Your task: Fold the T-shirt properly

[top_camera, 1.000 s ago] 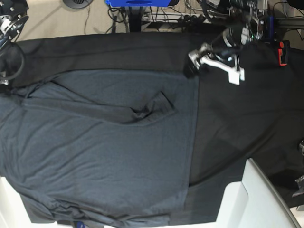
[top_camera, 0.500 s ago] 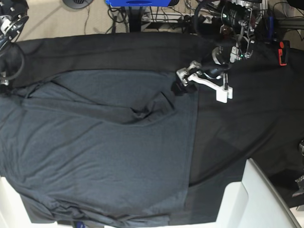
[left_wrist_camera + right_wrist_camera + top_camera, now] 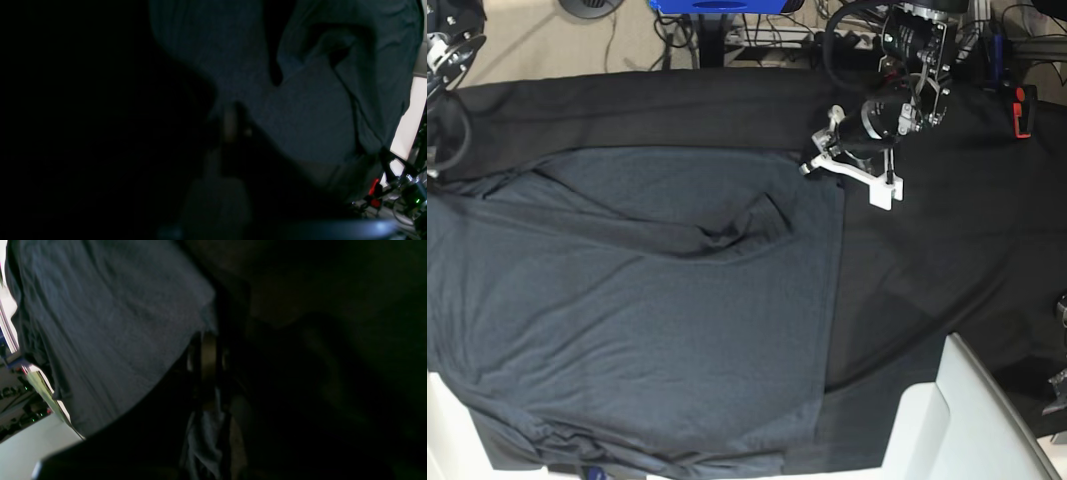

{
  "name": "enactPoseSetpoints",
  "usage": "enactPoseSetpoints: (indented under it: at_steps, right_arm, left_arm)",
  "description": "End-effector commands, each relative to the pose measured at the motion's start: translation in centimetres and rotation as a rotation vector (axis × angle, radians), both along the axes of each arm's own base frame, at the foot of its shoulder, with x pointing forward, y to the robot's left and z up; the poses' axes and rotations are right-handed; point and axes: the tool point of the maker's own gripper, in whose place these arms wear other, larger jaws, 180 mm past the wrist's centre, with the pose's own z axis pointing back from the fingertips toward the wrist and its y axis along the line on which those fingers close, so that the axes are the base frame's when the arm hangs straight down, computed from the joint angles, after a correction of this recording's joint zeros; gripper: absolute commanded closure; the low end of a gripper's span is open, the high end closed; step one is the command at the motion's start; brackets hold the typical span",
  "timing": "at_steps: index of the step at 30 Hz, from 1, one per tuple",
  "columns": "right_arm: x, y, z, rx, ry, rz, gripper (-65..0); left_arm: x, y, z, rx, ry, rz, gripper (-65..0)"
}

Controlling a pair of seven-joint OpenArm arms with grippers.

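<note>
The charcoal-grey T-shirt [image 3: 647, 310] lies spread over the left and middle of the table, with a raised fold near its upper middle. My left gripper [image 3: 819, 162] is at the shirt's upper right corner. In the left wrist view the left gripper [image 3: 230, 125] shows as one pale closed bar at the edge of the T-shirt [image 3: 307, 113], so it looks shut on that edge. In the right wrist view my right gripper [image 3: 208, 353] is shut on the T-shirt [image 3: 110, 316], with cloth bunched below it. In the base view the right gripper's tip is past the left edge.
The black table cloth [image 3: 947, 250] covers the table. A white panel [image 3: 957, 420] stands at the front right. A red-and-black part [image 3: 1023, 110] sits at the back right. Cables and a blue stand [image 3: 717, 5] lie behind the table.
My left gripper came down and left onto the shirt's upper right corner, then drew back slightly up and right. The shirt's left shoulder area has shifted a little at the left edge.
</note>
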Motion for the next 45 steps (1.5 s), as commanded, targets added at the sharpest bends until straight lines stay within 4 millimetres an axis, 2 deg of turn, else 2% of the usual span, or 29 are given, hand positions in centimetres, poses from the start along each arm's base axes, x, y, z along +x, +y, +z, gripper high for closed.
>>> enactPoseSetpoints:
  at_steps: [1,7,10,14,16,18,20,23,25,30,35,38,42,45]
  right_arm:
    - [-0.4,-0.9,0.2,-0.020,0.026,-0.013,0.0]
    - [-0.3,-0.7,0.2,-0.019,0.024,-0.009,0.0]
    - [-0.3,-0.9,0.4,-0.023,0.023,-0.008,0.0]
    - [-0.2,-0.9,0.4,-0.026,0.024,-0.006,0.0]
    - [-0.3,-1.0,0.4,-0.027,0.025,-0.006,0.0]
    - [-0.7,-1.6,1.0,-0.059,0.024,-0.002,0.0]
    - [-1.0,-2.6,2.4,-0.121,0.009,0.005,0.0]
    - [-1.3,-2.9,3.9,-0.186,-0.009,0.014,0.0]
    - [-2.0,-3.3,4.7,-0.222,-0.007,0.022,0.0]
    - [-2.5,-1.4,4.0,-0.122,0.012,0.084,0.0]
    - [-3.4,-0.8,3.6,-0.089,0.034,0.109,0.0]
    - [-4.2,-0.8,3.7,-0.095,0.051,0.125,0.0]
    - [-5.2,-1.3,4.0,-0.128,0.071,0.135,0.0]
    - [-6.4,-1.6,3.9,-0.139,0.096,0.142,0.0]
  left_arm:
    - [0.5,0.0,0.5,-0.008,-0.023,-0.002,0.0]
    - [0.9,-0.1,1.3,-0.009,-0.044,-0.014,0.0]
    - [1.4,-0.2,3.0,-0.009,-0.095,-0.020,0.0]
    - [1.3,0.3,5.5,0.014,-0.159,-0.049,0.0]
    - [1.0,-0.3,6.5,-0.011,-0.159,-0.076,0.0]
    - [0.9,0.4,7.2,-0.042,-0.149,-0.073,0.0]
    - [0.9,1.0,7.6,-0.074,-0.136,-0.058,0.0]
    - [0.8,2.1,7.8,-0.071,-0.122,-0.049,0.0]
    - [0.0,2.5,7.4,-0.067,-0.097,-0.052,0.0]
    - [-1.7,2.6,7.4,-0.052,-0.075,-0.077,0.0]
    - [-3.2,2.3,8.3,-0.039,-0.079,-0.106,0.0]
    - [-4.6,2.6,8.0,-0.028,-0.055,-0.115,0.0]
    - [-6.7,3.1,7.3,-0.012,-0.011,-0.118,0.0]
    - [-7.7,4.8,7.0,0.016,0.010,-0.087,0.0]
